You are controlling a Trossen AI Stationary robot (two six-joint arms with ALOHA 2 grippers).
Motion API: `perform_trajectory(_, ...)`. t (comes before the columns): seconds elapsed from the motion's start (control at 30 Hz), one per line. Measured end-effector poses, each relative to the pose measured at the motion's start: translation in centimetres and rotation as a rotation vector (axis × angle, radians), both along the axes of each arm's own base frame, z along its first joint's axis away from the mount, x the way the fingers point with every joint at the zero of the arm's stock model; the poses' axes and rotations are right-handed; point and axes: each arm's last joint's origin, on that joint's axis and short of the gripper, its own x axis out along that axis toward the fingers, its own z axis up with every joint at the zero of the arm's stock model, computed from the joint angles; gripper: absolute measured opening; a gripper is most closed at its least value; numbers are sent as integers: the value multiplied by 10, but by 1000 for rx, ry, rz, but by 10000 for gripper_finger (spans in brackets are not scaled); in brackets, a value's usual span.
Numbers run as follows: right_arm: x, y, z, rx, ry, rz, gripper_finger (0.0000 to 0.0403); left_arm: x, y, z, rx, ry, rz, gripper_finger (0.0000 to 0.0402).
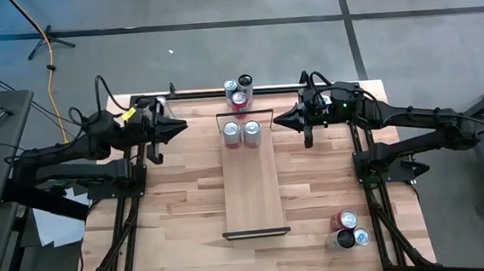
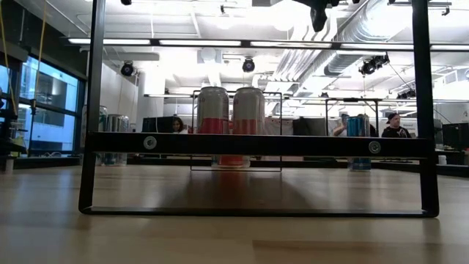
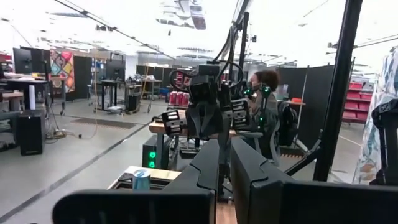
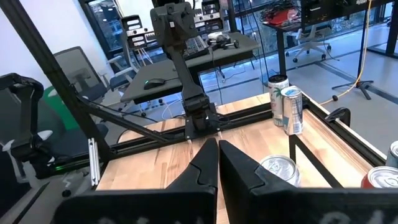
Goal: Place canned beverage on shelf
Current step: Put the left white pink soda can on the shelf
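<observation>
Your two cans (image 1: 241,133) stand side by side on the shelf (image 1: 251,186), at its far end, lids sealed; no label is readable. Your left gripper (image 1: 176,128) and right gripper (image 1: 282,121) hover either side, fingers pressed together, holding nothing.

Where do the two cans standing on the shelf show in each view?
High: two cans on the shelf, at its far end.
Low: centre, behind the near rail.
Left wrist: not in it.
Right wrist: one top at the bottom, right of the pincer.
Shared landmark: the shelf.
</observation>
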Motion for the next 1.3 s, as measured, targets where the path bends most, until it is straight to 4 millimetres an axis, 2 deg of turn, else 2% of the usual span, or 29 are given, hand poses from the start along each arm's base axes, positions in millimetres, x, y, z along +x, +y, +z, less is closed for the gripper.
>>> perform_trajectory(0.93,0,0,-3,49,32,-8,0,-1,-1,0,28,1,-10,1)
perform_trajectory(1.3,0,0,-3,-13,33,14,0,-1,0,0,1,-1,-5,1)
